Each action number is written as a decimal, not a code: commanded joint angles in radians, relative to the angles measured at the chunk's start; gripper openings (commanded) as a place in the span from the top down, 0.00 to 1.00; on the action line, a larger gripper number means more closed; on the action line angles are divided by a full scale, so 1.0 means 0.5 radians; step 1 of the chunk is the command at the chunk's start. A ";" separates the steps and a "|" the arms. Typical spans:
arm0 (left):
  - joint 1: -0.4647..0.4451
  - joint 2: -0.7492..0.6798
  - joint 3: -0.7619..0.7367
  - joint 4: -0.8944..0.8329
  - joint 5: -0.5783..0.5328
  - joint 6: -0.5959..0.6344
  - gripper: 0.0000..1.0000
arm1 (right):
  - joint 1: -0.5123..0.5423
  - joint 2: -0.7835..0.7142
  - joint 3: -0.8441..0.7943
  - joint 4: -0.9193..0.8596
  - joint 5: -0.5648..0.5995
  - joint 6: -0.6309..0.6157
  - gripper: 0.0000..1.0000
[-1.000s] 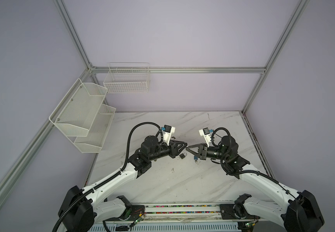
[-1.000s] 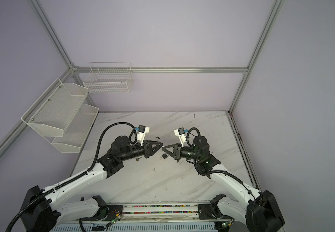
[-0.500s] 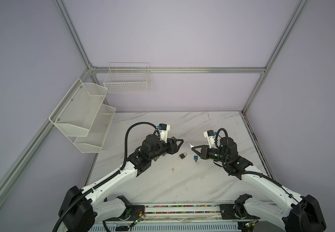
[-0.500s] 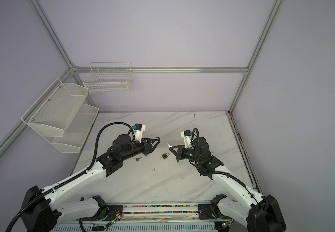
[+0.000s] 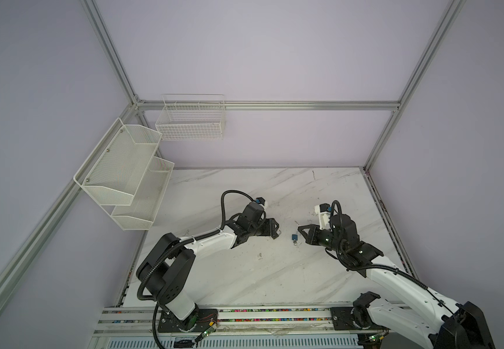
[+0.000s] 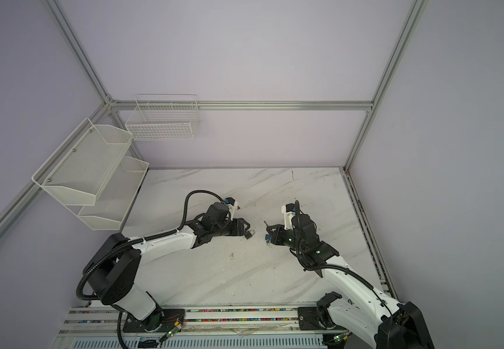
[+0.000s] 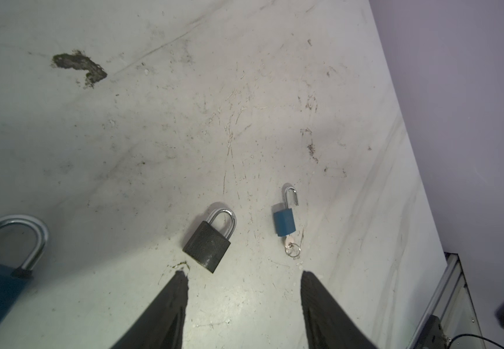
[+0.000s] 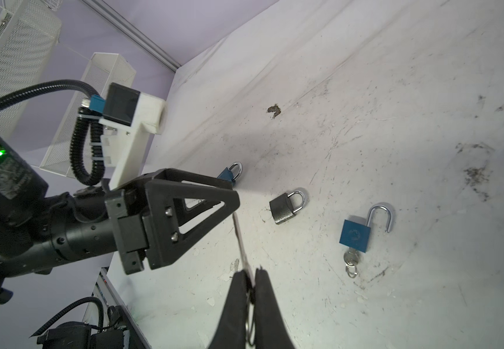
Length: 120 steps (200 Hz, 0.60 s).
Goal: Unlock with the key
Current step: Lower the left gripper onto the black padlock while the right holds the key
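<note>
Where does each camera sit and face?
Top views: high above the front, looking down on the white marble table, left arm and right arm.
Left wrist: on left arm, past the open left tool at black padlock and unlocked small blue padlock.
Right wrist: on right arm, past right tool shut on thin silver key, toward the left tool.
Shared: both wrist views show both padlocks.
</note>
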 commanded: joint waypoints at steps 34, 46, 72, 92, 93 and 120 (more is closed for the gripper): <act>-0.079 0.272 0.393 -0.043 -0.199 0.161 0.40 | -0.007 -0.058 -0.033 0.004 -0.023 -0.070 1.00; -0.092 0.336 0.446 -0.066 -0.220 0.192 0.40 | -0.007 -0.063 -0.033 0.007 -0.029 -0.076 1.00; -0.103 0.459 0.548 -0.142 -0.251 0.213 0.40 | -0.007 -0.060 -0.014 -0.004 -0.063 -0.083 1.00; -0.124 0.516 0.611 -0.218 -0.284 0.242 0.40 | -0.007 -0.056 -0.008 -0.012 -0.082 -0.086 1.00; -0.126 0.519 0.615 -0.221 -0.288 0.242 0.39 | -0.007 -0.053 -0.008 -0.011 -0.084 -0.087 1.00; -0.165 0.574 0.708 -0.371 -0.366 0.279 0.39 | -0.006 -0.013 0.007 -0.027 -0.080 -0.070 1.00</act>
